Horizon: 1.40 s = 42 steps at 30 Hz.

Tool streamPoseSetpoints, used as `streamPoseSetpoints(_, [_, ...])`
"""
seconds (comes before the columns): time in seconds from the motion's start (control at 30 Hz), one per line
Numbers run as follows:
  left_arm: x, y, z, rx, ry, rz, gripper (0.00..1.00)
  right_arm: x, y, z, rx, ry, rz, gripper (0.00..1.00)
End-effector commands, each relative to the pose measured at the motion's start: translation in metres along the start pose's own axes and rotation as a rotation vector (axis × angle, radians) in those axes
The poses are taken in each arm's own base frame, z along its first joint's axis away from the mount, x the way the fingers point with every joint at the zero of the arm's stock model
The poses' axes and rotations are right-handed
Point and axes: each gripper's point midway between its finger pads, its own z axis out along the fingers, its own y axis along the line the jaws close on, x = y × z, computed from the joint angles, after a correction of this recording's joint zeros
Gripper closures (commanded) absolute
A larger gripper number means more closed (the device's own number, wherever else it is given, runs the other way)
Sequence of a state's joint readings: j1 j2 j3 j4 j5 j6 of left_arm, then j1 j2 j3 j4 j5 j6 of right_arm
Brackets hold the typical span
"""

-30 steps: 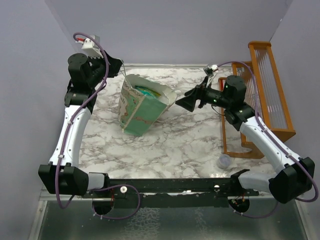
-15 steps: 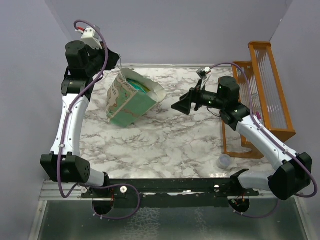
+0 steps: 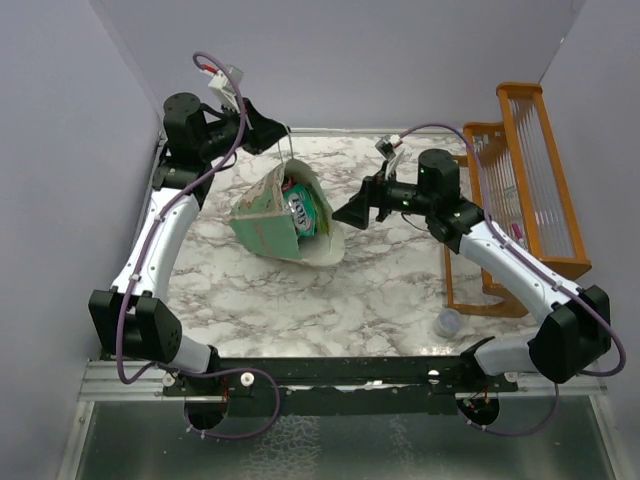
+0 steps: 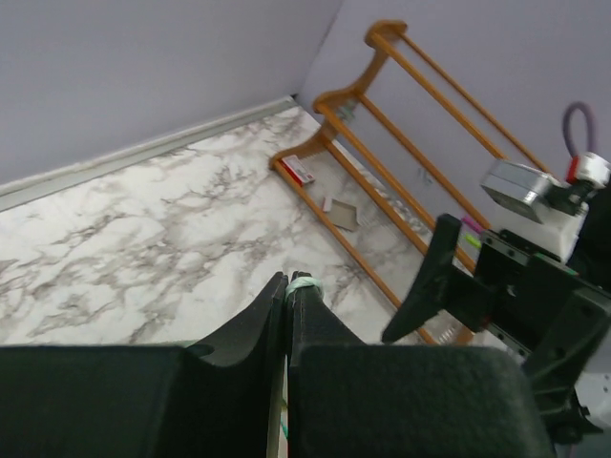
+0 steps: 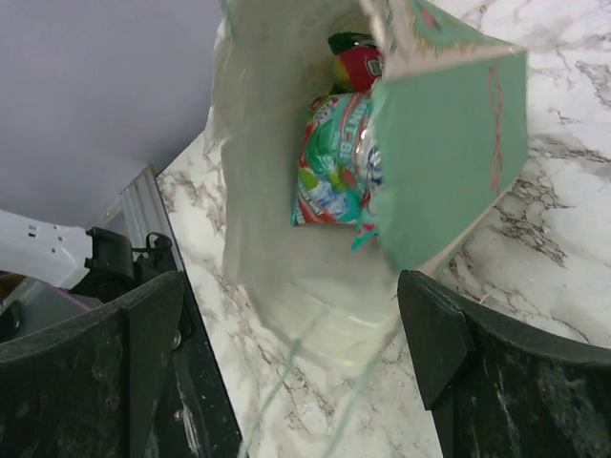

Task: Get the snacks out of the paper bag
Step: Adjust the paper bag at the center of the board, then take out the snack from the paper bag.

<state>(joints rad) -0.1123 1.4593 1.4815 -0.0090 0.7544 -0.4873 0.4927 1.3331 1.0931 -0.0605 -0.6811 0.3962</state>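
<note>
The mint-green paper bag (image 3: pixel 262 226) hangs tilted from its thin string handle (image 4: pixel 304 282), with its white mouth turned toward the right arm. My left gripper (image 3: pixel 285 136) is above the bag and shut on that handle; in the left wrist view its fingertips (image 4: pixel 291 284) pinch the string. Snacks (image 3: pixel 301 212) lie inside the bag. The right wrist view shows the bag (image 5: pixel 449 143) holding a teal and red packet (image 5: pixel 334 172) and a red one (image 5: pixel 361 65) deeper in. My right gripper (image 3: pixel 347 213) is open and empty just outside the bag's mouth (image 5: pixel 291 334).
An orange wooden rack (image 3: pixel 520 190) stands along the right edge of the marble table; it also shows in the left wrist view (image 4: pixel 382 143). A small grey cup (image 3: pixel 449 322) sits near the rack's front foot. Grey walls close in the back and both sides.
My left gripper has moved right with the handle, and the bag has swung right and tipped its mouth toward the right arm. My right gripper has moved left toward the bag.
</note>
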Motion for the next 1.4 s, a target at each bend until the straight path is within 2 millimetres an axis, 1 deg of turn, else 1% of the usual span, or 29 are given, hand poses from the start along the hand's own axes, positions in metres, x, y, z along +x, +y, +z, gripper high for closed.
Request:
streamPoseSetpoints(0.0, [-0.018, -0.081, -0.01, 0.214, -0.07, 0.172, 1.0, 0.001, 0.0, 0.017, 0.041, 0.044, -0.055, 0.07])
streamPoseSetpoints(0.13, [0.008, -0.093, -0.013, 0.235, -0.039, 0.205, 1.0, 0.015, 0.018, 0.026, 0.015, 0.069, -0.098, 0.11])
streamPoseSetpoints(0.17, [0.008, -0.097, -0.016, 0.236, -0.047, 0.213, 1.0, 0.017, 0.02, 0.026, 0.018, 0.07, -0.112, 0.12])
streamPoseSetpoints(0.23, [0.02, -0.092, -0.019, 0.224, -0.037, 0.207, 1.0, 0.019, 0.021, 0.023, 0.035, 0.064, -0.147, 0.13])
streamPoseSetpoints(0.33, [0.028, -0.092, -0.023, 0.225, -0.036, 0.21, 1.0, 0.022, 0.023, 0.021, 0.069, 0.074, -0.19, 0.23])
streamPoseSetpoints(0.4, [0.031, -0.09, -0.025, 0.217, -0.039, 0.213, 1.0, 0.027, 0.029, 0.024, 0.092, 0.081, -0.194, 0.28])
streamPoseSetpoints(0.43, [0.033, -0.089, -0.025, 0.211, -0.039, 0.212, 1.0, 0.032, 0.037, 0.026, 0.09, 0.078, -0.19, 0.31])
streamPoseSetpoints(0.47, [0.033, -0.088, -0.026, 0.205, -0.042, 0.212, 1.0, 0.035, 0.039, 0.028, 0.099, 0.071, -0.174, 0.36])
streamPoseSetpoints(0.53, [0.034, -0.087, -0.026, 0.198, -0.044, 0.211, 1.0, 0.048, 0.05, 0.036, 0.107, 0.063, -0.132, 0.45])
streamPoseSetpoints(0.6, [0.035, -0.088, -0.027, 0.2, -0.042, 0.208, 1.0, 0.059, 0.046, 0.042, 0.177, 0.04, -0.036, 0.47])
streamPoseSetpoints(0.67, [0.035, -0.089, -0.028, 0.2, -0.049, 0.208, 1.0, 0.075, 0.041, 0.047, 0.217, 0.022, 0.052, 0.62])
streamPoseSetpoints(0.7, [0.035, -0.089, -0.029, 0.198, -0.051, 0.206, 1.0, 0.08, 0.038, 0.05, 0.242, 0.01, 0.086, 0.63])
streamPoseSetpoints(0.73, [0.035, -0.089, -0.029, 0.195, -0.056, 0.205, 1.0, 0.085, 0.036, 0.053, 0.271, 0.004, 0.106, 0.63])
streamPoseSetpoints(0.8, [0.036, -0.086, -0.03, 0.181, -0.067, 0.196, 1.0, 0.096, 0.024, 0.057, 0.377, -0.004, 0.163, 0.62])
streamPoseSetpoints(0.87, [0.037, -0.083, -0.03, 0.164, -0.075, 0.187, 1.0, 0.112, 0.014, 0.059, 0.457, 0.005, 0.213, 0.62])
streamPoseSetpoints(1.0, [0.042, -0.08, -0.031, 0.151, -0.074, 0.176, 1.0, 0.133, -0.003, 0.059, 0.538, 0.009, 0.279, 0.62])
streamPoseSetpoints(1.1, [0.043, -0.079, -0.032, 0.147, -0.078, 0.176, 1.0, 0.143, -0.014, 0.061, 0.596, 0.021, 0.314, 0.62])
streamPoseSetpoints(1.3, [0.042, -0.079, -0.033, 0.143, -0.089, 0.173, 1.0, 0.156, -0.027, 0.058, 0.664, -0.043, 0.354, 0.61])
streamPoseSetpoints(1.37, [0.042, -0.081, -0.033, 0.152, -0.092, 0.17, 1.0, 0.164, -0.032, 0.059, 0.681, -0.044, 0.381, 0.61])
